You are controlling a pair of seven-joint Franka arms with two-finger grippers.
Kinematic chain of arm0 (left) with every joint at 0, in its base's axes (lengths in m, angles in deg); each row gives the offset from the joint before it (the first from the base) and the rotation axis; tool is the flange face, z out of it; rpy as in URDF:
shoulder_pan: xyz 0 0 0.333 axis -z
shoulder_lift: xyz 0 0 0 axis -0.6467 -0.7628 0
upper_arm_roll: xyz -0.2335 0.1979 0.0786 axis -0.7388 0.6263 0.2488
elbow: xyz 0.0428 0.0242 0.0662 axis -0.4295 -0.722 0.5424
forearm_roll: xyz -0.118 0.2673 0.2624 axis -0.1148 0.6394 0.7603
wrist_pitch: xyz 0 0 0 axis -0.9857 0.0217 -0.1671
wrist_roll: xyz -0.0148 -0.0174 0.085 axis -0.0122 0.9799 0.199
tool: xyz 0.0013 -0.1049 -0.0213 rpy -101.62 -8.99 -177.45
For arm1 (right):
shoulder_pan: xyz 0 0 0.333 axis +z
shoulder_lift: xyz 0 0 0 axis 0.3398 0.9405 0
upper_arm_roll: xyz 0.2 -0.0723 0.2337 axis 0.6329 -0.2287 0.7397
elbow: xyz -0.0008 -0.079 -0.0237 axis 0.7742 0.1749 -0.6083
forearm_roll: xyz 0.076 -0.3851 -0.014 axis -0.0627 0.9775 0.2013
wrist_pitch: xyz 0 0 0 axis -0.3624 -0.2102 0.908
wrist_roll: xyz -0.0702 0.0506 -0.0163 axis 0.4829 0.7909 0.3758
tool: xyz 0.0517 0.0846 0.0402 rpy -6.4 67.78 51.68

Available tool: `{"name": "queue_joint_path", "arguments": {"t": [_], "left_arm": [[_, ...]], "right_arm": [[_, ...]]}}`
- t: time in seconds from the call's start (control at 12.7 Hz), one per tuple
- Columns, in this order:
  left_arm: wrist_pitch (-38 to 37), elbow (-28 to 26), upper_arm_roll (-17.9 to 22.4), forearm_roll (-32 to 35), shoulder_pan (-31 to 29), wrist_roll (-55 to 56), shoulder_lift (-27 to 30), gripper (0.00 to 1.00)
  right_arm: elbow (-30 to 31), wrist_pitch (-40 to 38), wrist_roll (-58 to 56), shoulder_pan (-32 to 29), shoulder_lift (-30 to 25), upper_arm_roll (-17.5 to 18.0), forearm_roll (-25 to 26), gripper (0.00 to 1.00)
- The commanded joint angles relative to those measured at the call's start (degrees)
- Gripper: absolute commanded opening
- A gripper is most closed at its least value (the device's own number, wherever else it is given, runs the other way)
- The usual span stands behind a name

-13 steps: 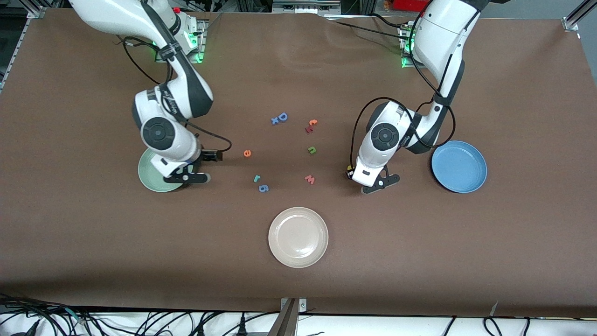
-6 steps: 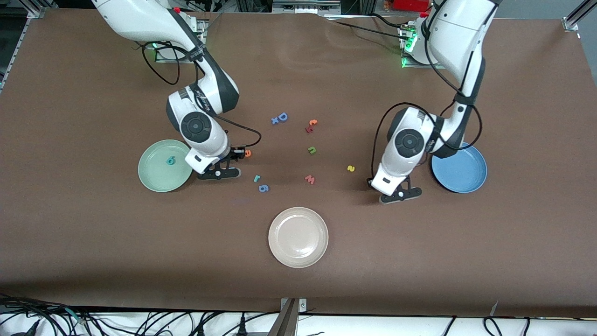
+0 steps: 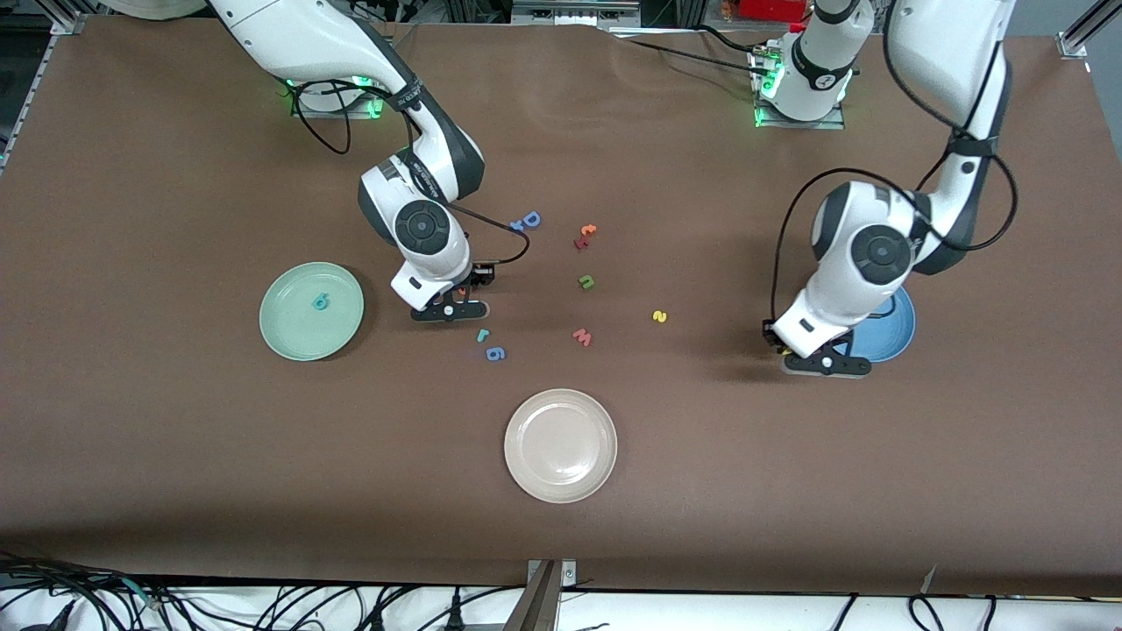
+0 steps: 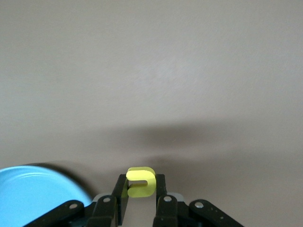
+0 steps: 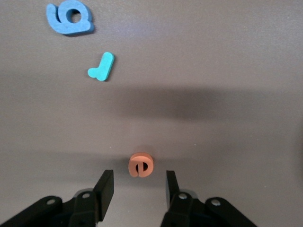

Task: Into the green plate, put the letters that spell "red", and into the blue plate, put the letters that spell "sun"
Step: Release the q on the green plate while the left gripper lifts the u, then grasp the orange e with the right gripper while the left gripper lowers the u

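You're looking at the beige plate (image 3: pixel 560 445) low in the frame's centre, bare and no part of this job. Just above it, the dark blue "6" (image 3: pixel 495 353) and the teal "r" (image 3: pixel 482 335) lie side by side, with the pink "w" (image 3: pixel 582 336) and the yellow "s" (image 3: pixel 659 316) further toward the frame's right.

At lower right, your left gripper (image 3: pixel 820 361) has its fingers clamped on the yellow "u" (image 4: pixel 140 182), right at the rim of the blue plate (image 3: pixel 896 326), which holds nothing that shows.

Centre-left, your right gripper (image 5: pixel 138 193) hangs over the orange "e" (image 5: pixel 140 165), fingers apart and straddling it, not yet pinching.

At mid-left, the green plate (image 3: pixel 289 337) already carries the teal "d" (image 3: pixel 321 301). So one letter looks delivered, two are in hand or nearly so, and "r", "s" and the green "n" (image 3: pixel 586 281) are left.

Higher up, the blue "D" (image 3: pixel 529 219) and a red letter (image 3: pixel 584 237) are distractors. Open brown table runs between each arm and its plate, so both carries look unobstructed.
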Motion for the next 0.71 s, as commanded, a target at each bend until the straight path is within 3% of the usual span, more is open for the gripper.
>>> {"name": "queue_joint_path", "arguments": {"t": [0.0,0.39,0.63], "left_arm": [[-0.11,-6.21,-0.70,0.74,-3.43,-9.56,5.10,0.24],[-0.20,-13.77,-1.66,0.57,-11.68,-25.13,11.60,0.25],[-0.37,-16.41,-1.84,0.57,-14.77,-29.28,11.26,0.25]], "right_arm": [[0.39,1.53,1.40,-0.14,0.56,-0.32,-0.62,0.53],[2.67,5.65,3.70,0.21,1.53,-0.32,-0.53,0.53],[4.52,9.26,3.79,0.13,1.62,-0.32,-0.53,0.53]]}}
